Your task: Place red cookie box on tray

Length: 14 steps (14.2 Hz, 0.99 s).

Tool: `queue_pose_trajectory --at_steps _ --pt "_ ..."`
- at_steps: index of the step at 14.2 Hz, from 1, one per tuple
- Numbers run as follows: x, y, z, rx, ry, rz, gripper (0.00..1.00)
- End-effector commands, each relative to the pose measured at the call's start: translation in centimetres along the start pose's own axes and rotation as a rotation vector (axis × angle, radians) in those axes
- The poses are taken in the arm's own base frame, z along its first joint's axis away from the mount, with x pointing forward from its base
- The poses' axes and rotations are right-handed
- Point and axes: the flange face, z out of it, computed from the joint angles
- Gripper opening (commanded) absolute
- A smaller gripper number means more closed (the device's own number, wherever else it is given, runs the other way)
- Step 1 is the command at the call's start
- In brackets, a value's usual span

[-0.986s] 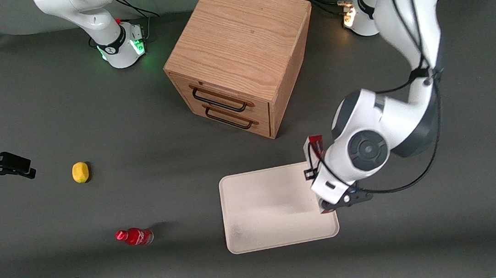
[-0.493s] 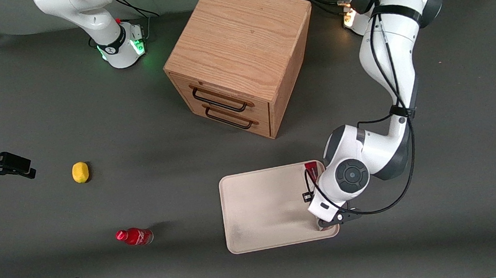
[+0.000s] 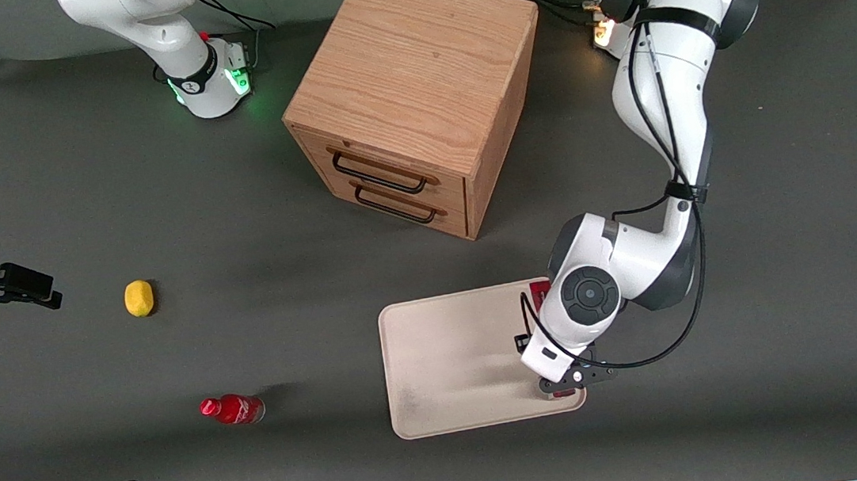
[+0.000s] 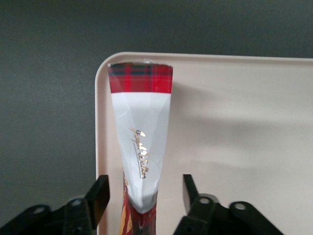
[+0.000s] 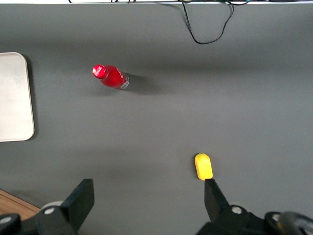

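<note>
In the front view, the tool (image 3: 562, 374) is seen low over the tray (image 3: 450, 366), at the tray's edge toward the working arm's end of the counter (image 3: 234, 213). The red cookie box (image 3: 539, 290) is mostly hidden under the arm, only its red ends showing; it is laid along that short edge, probably so that it fits inside the rim. The wooden cabinet (image 3: 413, 91), the lemon (image 3: 138, 297) and the small red bottle (image 3: 233, 409) are left well apart from the tray. In the left wrist view, the box (image 4: 141, 142) is seen between the two fingers (image 4: 98, 193), with a gap on each side, so the tool (image 4: 143, 196) is judged to be spread wide and no longer gripping. The box appears to rest on the tray (image 4: 234, 147) just inside its rounded corner. In the right wrist view, the bottle (image 5: 110, 77), the lemon (image 5: 203, 166) and a corner of the tray (image 5: 14, 98) are shown.
</note>
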Motion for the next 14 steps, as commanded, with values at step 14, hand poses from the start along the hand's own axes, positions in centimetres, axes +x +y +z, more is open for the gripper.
queue_pose_trajectory --at_steps 14 --pt "-13.8 -31.7 -31.7 0.092 -0.035 0.13 1.0"
